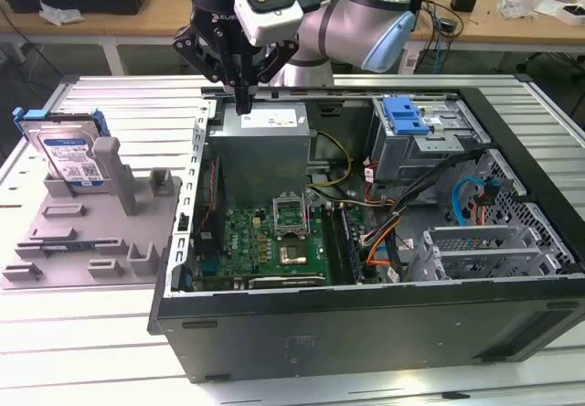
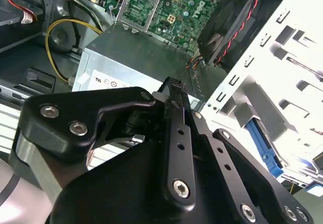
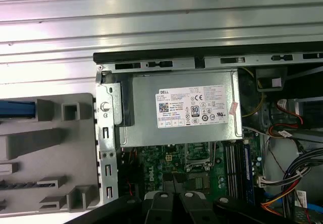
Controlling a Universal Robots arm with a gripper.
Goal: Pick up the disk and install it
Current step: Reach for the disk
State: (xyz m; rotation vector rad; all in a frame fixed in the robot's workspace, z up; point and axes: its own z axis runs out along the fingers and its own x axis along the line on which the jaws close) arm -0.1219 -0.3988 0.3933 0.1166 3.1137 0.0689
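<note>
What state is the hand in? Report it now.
Hand: closed, holding nothing; the disk sits apart in the grey stand.

I see the disk (image 1: pixel 71 153) as silver metal with a glossy printed label and a blue plastic bracket. The holder (image 1: pixel 87 241) looks like matt grey plastic. The gripper (image 1: pixel 243 104) is matt black; the table (image 1: pixel 128 104) is ribbed bare metal.

In the exterior view the gripper (image 1: pixel 242 104) hangs at about 11 o'clock in the frame, pointing straight down, its black fingers closed into one narrow tip. The silver-and-blue arm (image 1: pixel 361 26) bends away toward 2 o'clock of it. The second wrist view shows the gripper (image 2: pixel 175 89) with its fingers pressed together.
</note>
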